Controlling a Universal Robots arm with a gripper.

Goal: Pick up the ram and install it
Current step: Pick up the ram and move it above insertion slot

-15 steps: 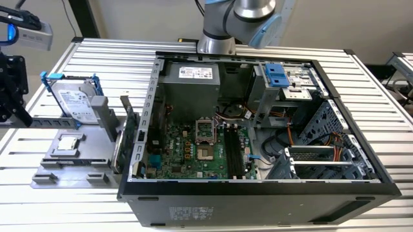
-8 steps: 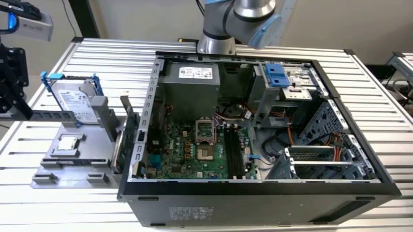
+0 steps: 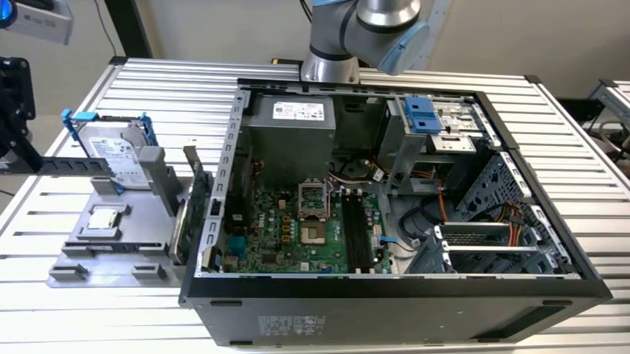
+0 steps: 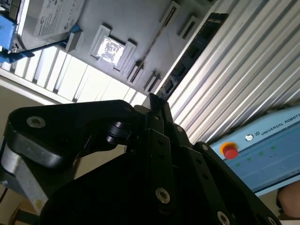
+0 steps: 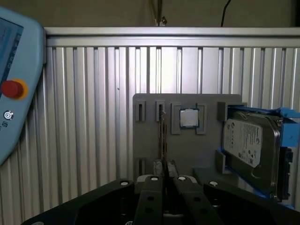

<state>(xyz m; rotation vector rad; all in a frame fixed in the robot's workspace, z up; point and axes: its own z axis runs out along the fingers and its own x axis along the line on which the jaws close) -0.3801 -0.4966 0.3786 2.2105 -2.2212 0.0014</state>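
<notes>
Parallel grooves stripe the silver aluminium tabletop (image 3: 138,81); the flat plastic holder (image 3: 118,258) is grey, its boxy hard drive (image 3: 111,151) silver in a bright blue frame. The open metal computer case (image 3: 394,299) is black around a green motherboard (image 3: 280,236), and the metal pincer (image 5: 164,180) is matte black.

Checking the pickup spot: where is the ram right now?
In both wrist views the ram is held in the closed gripper, clear of the gray holder with the square processor chip and the hard drive.
</notes>
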